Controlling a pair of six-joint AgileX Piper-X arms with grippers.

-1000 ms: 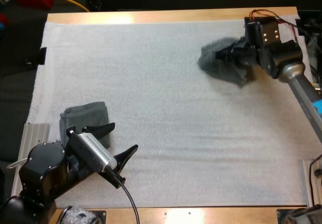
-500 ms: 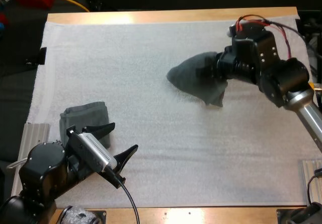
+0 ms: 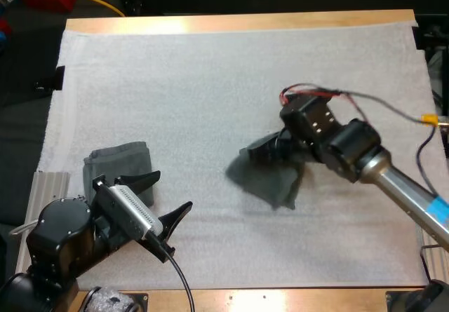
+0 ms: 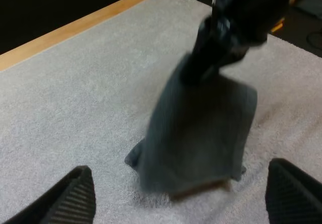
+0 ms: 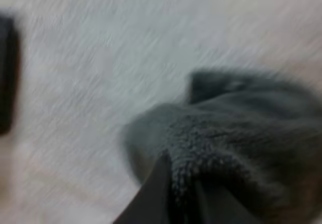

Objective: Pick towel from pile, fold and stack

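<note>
Now the right fingers (image 5: 151, 196) are pinched on a dark grey-green cloth towel (image 3: 270, 180). They grip it at its upper edge, so it hangs down with its lower hem at the white mat (image 3: 175, 80), right of the middle of the wooden worktop (image 3: 210, 23). Near the mat's left edge lies a folded grey-green towel (image 3: 119, 163). Just beside it, the left fingers (image 3: 175, 215) stand wide apart, clear of any thing.

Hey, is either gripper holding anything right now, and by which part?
The right gripper holds the dark grey-green towel by a bunched upper part; the rest hangs toward the mat. The left gripper is open, holding nothing.
</note>
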